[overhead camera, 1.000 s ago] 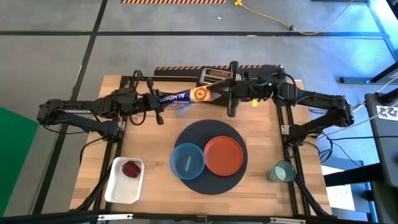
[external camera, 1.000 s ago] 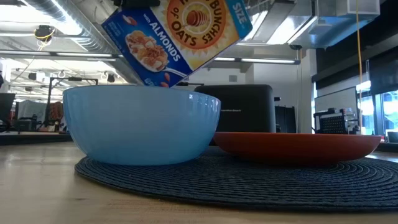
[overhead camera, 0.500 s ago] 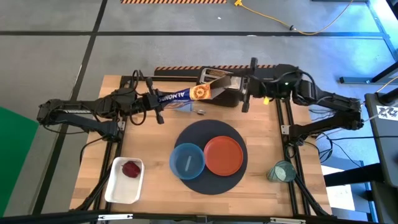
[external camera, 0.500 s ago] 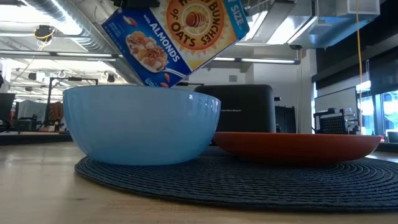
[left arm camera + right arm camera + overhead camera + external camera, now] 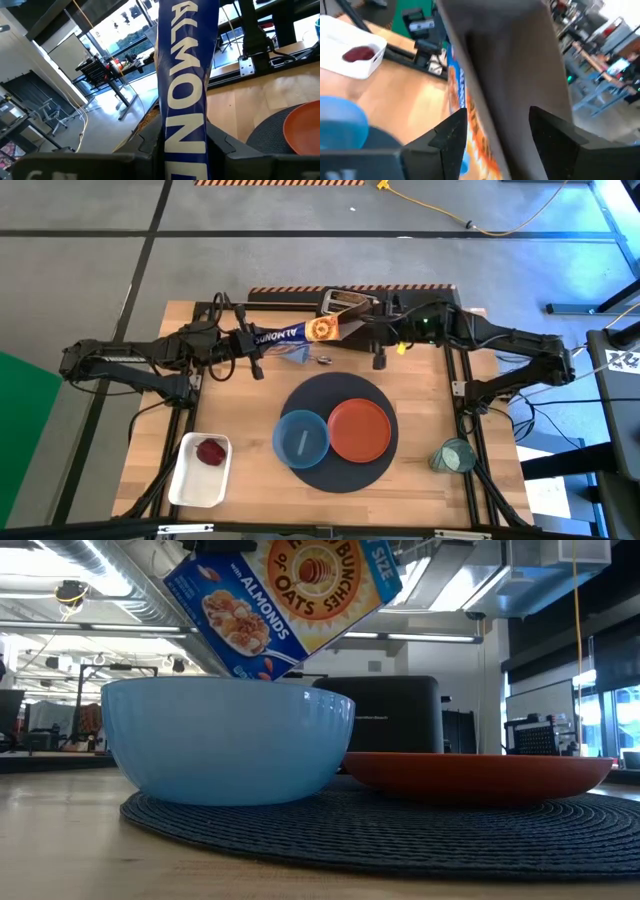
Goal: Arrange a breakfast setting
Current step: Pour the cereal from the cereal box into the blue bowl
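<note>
Both arms are dark, nearly black, built from slim tubular links joined by chunkier rounded joint housings. Black cables loop loosely along each one, most thickly near the wrists. The left arm is matte, with no bright markings showing from above. The right arm has a small green light glowing on its wrist housing and a speck of yellow just beside it. The left claw has broad, flat, angular black fingers with stepped edges. The right claw has the same blocky dark fingers, with pale lettering at the base of one.
</note>
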Tool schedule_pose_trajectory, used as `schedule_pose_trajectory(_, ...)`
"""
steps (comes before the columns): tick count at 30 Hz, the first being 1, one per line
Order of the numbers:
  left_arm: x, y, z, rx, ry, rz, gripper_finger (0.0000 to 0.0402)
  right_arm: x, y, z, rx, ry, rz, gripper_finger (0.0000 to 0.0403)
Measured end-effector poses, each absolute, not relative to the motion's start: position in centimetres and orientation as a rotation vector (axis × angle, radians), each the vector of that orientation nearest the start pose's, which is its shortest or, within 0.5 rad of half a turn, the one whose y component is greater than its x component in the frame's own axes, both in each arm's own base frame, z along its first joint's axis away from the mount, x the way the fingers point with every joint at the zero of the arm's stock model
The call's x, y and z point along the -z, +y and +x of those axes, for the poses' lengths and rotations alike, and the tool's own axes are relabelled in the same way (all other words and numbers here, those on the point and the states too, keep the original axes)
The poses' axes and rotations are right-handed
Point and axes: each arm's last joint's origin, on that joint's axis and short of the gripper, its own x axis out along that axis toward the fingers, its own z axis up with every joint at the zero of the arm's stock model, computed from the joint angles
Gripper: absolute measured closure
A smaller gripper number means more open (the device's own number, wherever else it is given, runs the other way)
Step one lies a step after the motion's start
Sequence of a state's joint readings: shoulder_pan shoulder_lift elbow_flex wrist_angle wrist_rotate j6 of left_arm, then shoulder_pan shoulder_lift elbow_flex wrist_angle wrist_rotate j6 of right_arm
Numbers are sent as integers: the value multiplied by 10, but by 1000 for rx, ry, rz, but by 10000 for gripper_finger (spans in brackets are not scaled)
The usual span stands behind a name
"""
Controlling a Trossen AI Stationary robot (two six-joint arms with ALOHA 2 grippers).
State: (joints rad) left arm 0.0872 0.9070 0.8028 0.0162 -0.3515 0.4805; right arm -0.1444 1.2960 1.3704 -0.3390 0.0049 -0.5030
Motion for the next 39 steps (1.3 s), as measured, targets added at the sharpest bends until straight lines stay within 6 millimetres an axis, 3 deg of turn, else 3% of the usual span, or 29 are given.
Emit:
schedule_pose_trajectory(5,-337,28,200,-411,193,480,318,-401,-42,294,33,297,-498,253)
schedule_pose_trajectory(11,-335,28,202,-407,206,464,308,-390,-43,308,-2,314,-536,387)
schedule_pose_trajectory(31,-325,29,202,-427,295,413,125,-411,-39,311,-77,69,-537,403)
schedule_pose_trajectory(35,-325,32,202,-438,296,388,113,-413,-38,311,-116,37,-541,403)
schedule_pose_trajectory(39,-324,34,201,-419,301,388,133,-413,-38,311,-126,32,-541,403)
